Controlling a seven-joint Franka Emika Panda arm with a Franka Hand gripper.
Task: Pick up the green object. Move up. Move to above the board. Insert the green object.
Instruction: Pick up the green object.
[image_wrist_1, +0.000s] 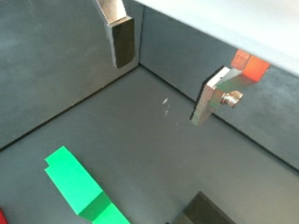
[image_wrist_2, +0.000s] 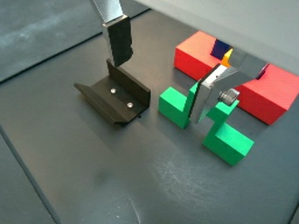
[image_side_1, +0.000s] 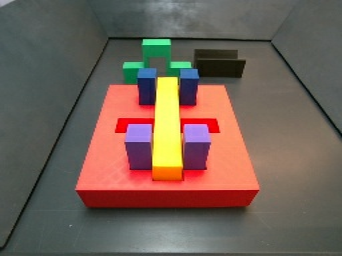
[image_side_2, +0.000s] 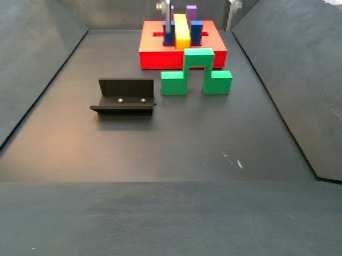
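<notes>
The green object (image_side_2: 197, 76) lies on the dark floor just in front of the board (image_side_2: 150, 42), a red slab bearing a yellow bar (image_side_1: 166, 125) and blue and purple blocks. The green object also shows in both wrist views (image_wrist_2: 176, 106) (image_wrist_1: 73, 179) and behind the board in a side view (image_side_1: 158, 60). My gripper (image_wrist_2: 163, 89) is open and empty, hanging well above the floor. Neither finger (image_wrist_2: 214, 91) stands over the fixture (image_wrist_2: 114, 98). Nothing is between the fingers (image_wrist_1: 121, 42).
The fixture (image_side_2: 123, 97) stands on the floor beside the green object and also shows near the back wall (image_side_1: 221, 62). Dark walls enclose the floor on all sides. A red corner of the board (image_wrist_1: 249, 66) shows past one finger.
</notes>
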